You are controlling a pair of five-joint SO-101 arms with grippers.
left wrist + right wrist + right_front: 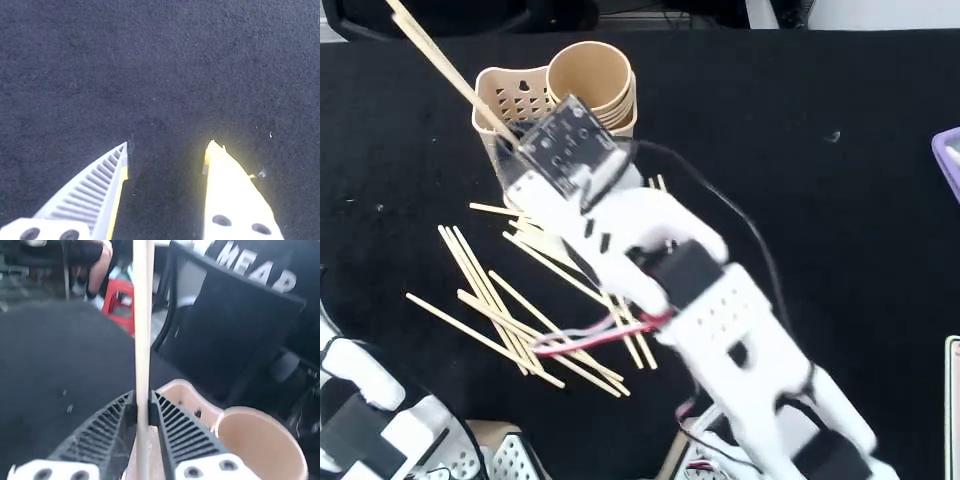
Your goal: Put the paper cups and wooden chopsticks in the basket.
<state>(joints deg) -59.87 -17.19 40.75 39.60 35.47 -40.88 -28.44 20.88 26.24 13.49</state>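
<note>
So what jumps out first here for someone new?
The right gripper, shut on two chopsticks that jut up and away over the basket. Stacked paper cups already sit in that basket, while a scatter of loose chopsticks lies on the black table beside it. The left gripper hangs open above bare cloth.

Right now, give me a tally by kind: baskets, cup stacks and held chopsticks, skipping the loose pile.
Basket: 1
Cup stack: 1
Held chopsticks: 2
Total: 4
</note>
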